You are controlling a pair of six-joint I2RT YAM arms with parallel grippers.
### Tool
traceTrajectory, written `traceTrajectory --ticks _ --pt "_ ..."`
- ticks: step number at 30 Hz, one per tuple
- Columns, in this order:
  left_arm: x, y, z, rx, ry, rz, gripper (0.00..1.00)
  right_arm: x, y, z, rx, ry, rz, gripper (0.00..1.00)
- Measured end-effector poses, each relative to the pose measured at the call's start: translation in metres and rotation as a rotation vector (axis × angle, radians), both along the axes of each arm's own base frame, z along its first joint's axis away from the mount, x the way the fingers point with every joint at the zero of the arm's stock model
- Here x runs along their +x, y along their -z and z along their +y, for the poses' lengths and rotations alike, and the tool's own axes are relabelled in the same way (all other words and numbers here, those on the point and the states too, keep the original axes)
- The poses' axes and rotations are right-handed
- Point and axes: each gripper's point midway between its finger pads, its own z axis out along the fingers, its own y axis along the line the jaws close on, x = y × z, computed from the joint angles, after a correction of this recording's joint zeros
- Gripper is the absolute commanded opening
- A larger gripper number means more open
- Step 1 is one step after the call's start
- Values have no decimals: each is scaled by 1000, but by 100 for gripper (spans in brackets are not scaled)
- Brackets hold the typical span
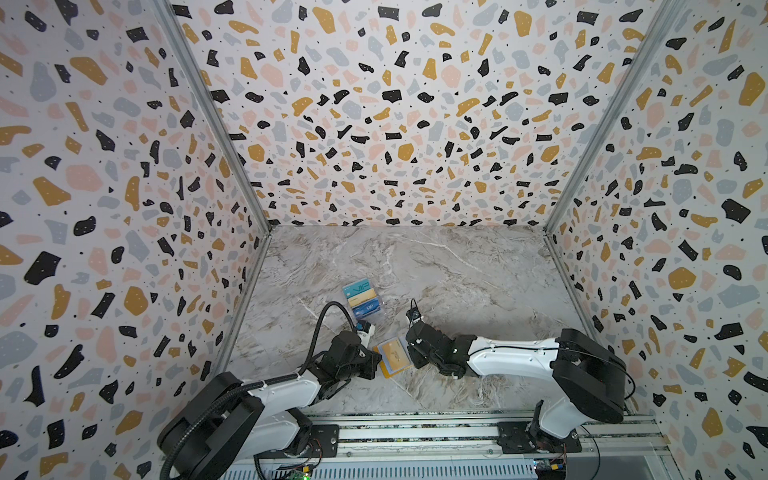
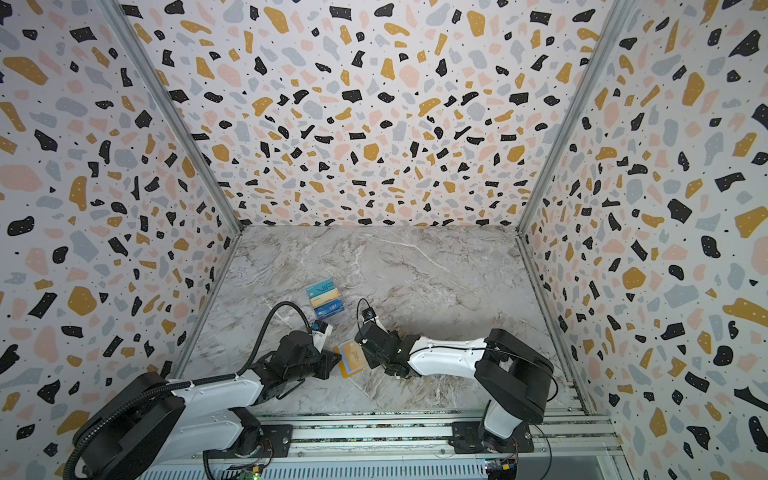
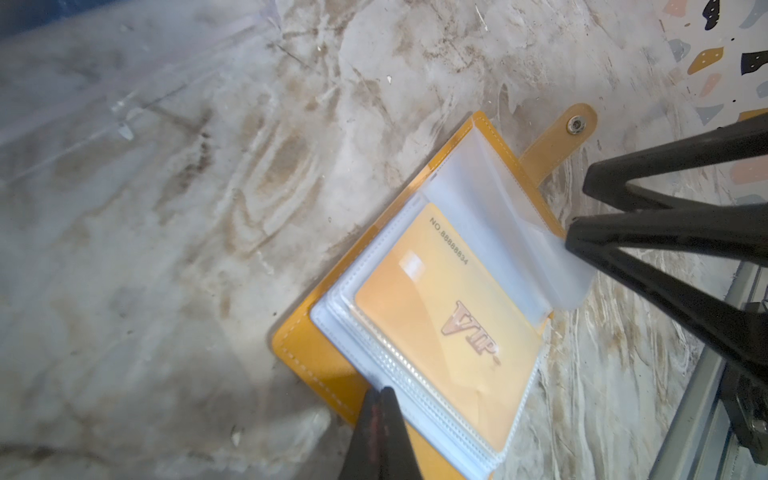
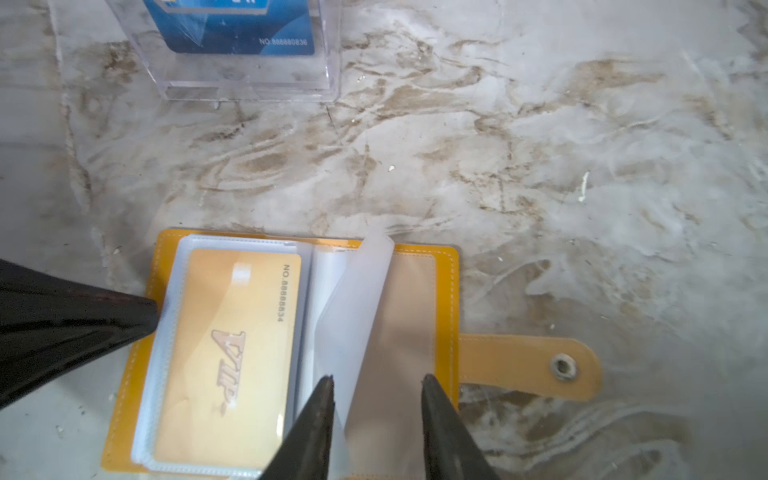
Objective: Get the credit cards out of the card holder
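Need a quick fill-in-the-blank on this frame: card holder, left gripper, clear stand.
1. The card holder lies ____ on the table.
2. The gold card inside it is lettered ____.
3. The left gripper, tip on the holder's edge, is ____.
4. The clear stand holds ____ cards.

Missing words: open; VIP; shut; three.

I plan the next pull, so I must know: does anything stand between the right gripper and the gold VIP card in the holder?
Yes. The gold VIP card lies inside a clear sleeve, and a loose translucent page curls up between the open jaws of the right gripper, beside the card.
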Motion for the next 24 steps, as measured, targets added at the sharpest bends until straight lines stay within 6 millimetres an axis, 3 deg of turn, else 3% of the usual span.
traceTrajectory --ticks 6,10,18,24 --pt "0 0 0 -5 0 -4 0 3 -16 -21 -33 52 -29 38" --pt "1 0 -1 -13 -2 -12 0 -1 -30 -24 -11 35 -26 43" --pt "1 1 -1 -15 -2 -14 0 -24 -36 16 136 -172 135 44" --pt "1 1 -1 -15 -2 -14 0 -22 -12 38 198 -238 288 38"
